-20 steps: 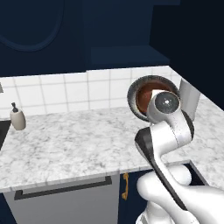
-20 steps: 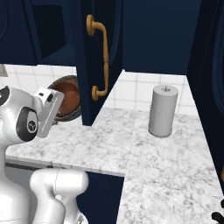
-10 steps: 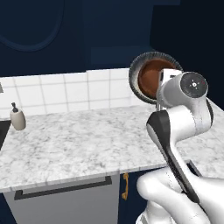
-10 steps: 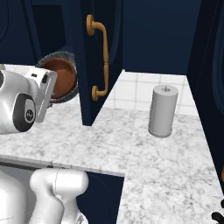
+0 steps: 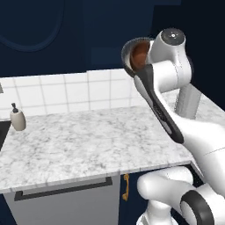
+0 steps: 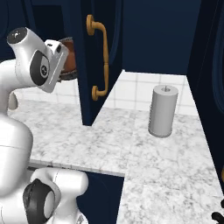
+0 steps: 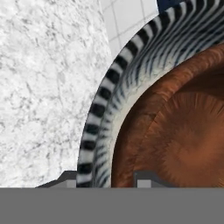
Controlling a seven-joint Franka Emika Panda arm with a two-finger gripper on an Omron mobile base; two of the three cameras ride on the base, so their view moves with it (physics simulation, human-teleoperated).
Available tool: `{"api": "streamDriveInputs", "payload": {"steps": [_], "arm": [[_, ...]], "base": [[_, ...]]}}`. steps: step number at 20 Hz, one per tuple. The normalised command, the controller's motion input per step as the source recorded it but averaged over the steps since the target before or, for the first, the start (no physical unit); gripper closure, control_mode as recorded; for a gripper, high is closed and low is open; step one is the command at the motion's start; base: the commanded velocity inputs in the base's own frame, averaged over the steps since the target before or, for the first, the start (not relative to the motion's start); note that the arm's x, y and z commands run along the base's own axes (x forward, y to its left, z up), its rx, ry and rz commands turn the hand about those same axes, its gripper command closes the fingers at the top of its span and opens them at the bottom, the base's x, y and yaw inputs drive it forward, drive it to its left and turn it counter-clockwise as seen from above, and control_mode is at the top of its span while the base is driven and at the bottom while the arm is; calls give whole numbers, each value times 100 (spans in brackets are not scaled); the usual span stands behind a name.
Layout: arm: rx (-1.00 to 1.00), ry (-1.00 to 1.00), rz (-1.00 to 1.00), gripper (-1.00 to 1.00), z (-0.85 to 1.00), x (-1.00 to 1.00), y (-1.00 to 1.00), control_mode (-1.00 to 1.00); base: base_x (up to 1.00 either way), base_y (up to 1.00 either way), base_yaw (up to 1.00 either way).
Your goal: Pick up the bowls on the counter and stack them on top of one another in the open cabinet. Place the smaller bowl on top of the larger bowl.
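The smaller reddish-brown bowl (image 5: 139,56) sits nested inside the larger grey bowl (image 5: 126,55), whose streaked rim (image 7: 98,113) curves around it (image 7: 183,131). My gripper (image 7: 107,180) is shut across the rims of both bowls, one fingertip (image 7: 68,178) outside the grey wall and the other inside the brown bowl. The pair hangs tilted, high above the marble counter (image 5: 79,140), in front of the dark open cabinet (image 5: 101,39). In the right base view the bowls (image 6: 68,61) sit just left of the open navy door.
The navy door with a gold handle (image 6: 98,57) stands open right beside the bowls. A grey paper-towel roll (image 6: 162,111) stands on the counter at the right, a soap dispenser (image 5: 17,118) at the far left. White wall tiles (image 5: 79,90) back the counter.
The arm has lifted the nested bowls from just above the counter up to cabinet height, moving slightly left and closer to the open door.
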Motion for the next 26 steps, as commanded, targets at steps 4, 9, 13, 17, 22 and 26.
{"api": "streamDriveInputs", "payload": {"steps": [4,9,13,17,22,26], "arm": [[0,19,0,100,8,100,-6,-100],[0,-10,0,100,42,80,-2,-100],[0,0,0,100,-28,100,0,-100],[0,-8,0,100,-16,100,0,-100],[-1,-18,0,-100,4,91,0,-100],[-4,-20,0,-100,-8,2,0,-100]], "base": [[0,0,0],[0,0,0],[0,0,0],[0,0,0],[0,0,0],[0,0,0]]}}
